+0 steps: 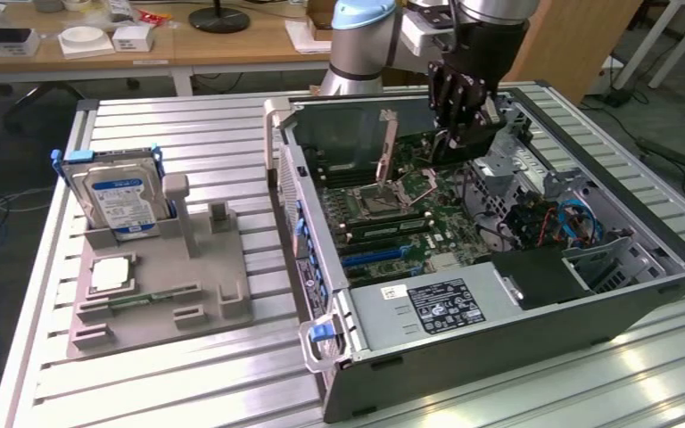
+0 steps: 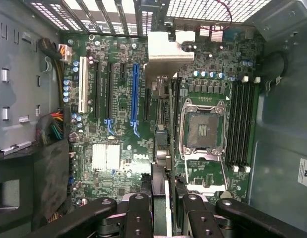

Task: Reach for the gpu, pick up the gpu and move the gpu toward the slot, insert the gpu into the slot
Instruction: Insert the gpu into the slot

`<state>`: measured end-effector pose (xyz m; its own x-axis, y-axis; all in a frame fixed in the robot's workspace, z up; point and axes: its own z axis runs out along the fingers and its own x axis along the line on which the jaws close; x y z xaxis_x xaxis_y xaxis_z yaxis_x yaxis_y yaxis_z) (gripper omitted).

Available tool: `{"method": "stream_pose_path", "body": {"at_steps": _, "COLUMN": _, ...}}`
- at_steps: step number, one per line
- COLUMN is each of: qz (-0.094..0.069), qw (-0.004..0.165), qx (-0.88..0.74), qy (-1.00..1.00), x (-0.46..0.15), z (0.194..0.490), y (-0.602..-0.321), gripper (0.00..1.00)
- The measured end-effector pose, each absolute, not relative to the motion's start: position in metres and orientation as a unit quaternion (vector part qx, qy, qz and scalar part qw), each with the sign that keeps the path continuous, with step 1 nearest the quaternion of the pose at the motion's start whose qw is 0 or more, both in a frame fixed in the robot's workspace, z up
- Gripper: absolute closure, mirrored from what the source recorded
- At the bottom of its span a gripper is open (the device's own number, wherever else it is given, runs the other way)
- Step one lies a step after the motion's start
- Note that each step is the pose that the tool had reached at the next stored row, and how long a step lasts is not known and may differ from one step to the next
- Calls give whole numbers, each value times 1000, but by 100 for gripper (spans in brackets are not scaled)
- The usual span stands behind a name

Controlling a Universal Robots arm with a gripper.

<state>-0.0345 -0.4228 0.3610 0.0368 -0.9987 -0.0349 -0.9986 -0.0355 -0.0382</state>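
In the upper centre of the exterior frame, my gripper (image 1: 459, 123) is clamped narrow on the gpu (image 1: 464, 147), hanging edge-down over the motherboard (image 1: 402, 223). I'd judge the card light, stiff and fragile, best held by its top edge, clear of the fan.

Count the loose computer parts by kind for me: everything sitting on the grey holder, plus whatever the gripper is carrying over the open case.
hard drive: 1
processor chip: 1
memory stick: 1
gpu, held in the gripper: 1
Total: 4
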Motion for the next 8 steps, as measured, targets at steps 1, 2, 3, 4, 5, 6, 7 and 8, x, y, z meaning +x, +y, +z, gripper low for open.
{"method": "stream_pose_path", "body": {"at_steps": 1, "qz": -1, "qw": 26, "qx": -720, "qy": 694, "x": -34, "z": 361, "y": -423, "gripper": 72}}
{"method": "stream_pose_path", "body": {"at_steps": 2, "qz": -1, "qw": 26, "qx": -720, "qy": 694, "x": -34, "z": 361, "y": -423, "gripper": 72}}
{"method": "stream_pose_path", "body": {"at_steps": 3, "qz": -1, "qw": 26, "qx": -720, "qy": 694, "x": -34, "z": 361, "y": -423, "gripper": 72}}
{"method": "stream_pose_path", "body": {"at_steps": 4, "qz": -1, "qw": 26, "qx": -720, "qy": 694, "x": -34, "z": 361, "y": -423, "gripper": 72}}
{"method": "stream_pose_path", "body": {"at_steps": 5, "qz": -1, "qw": 26, "qx": -720, "qy": 694, "x": -34, "z": 361, "y": -423, "gripper": 72}}
{"method": "stream_pose_path", "body": {"at_steps": 6, "qz": -1, "qw": 26, "qx": -719, "qy": 694, "x": -34, "z": 361, "y": -423, "gripper": 72}}
{"method": "stream_pose_path", "body": {"at_steps": 7, "qz": -1, "qw": 26, "qx": -716, "qy": 698, "x": -34, "z": 361, "y": -423, "gripper": 72}}
{"method": "stream_pose_path", "body": {"at_steps": 8, "qz": -1, "qw": 26, "qx": -709, "qy": 704, "x": -34, "z": 360, "y": -423, "gripper": 72}}
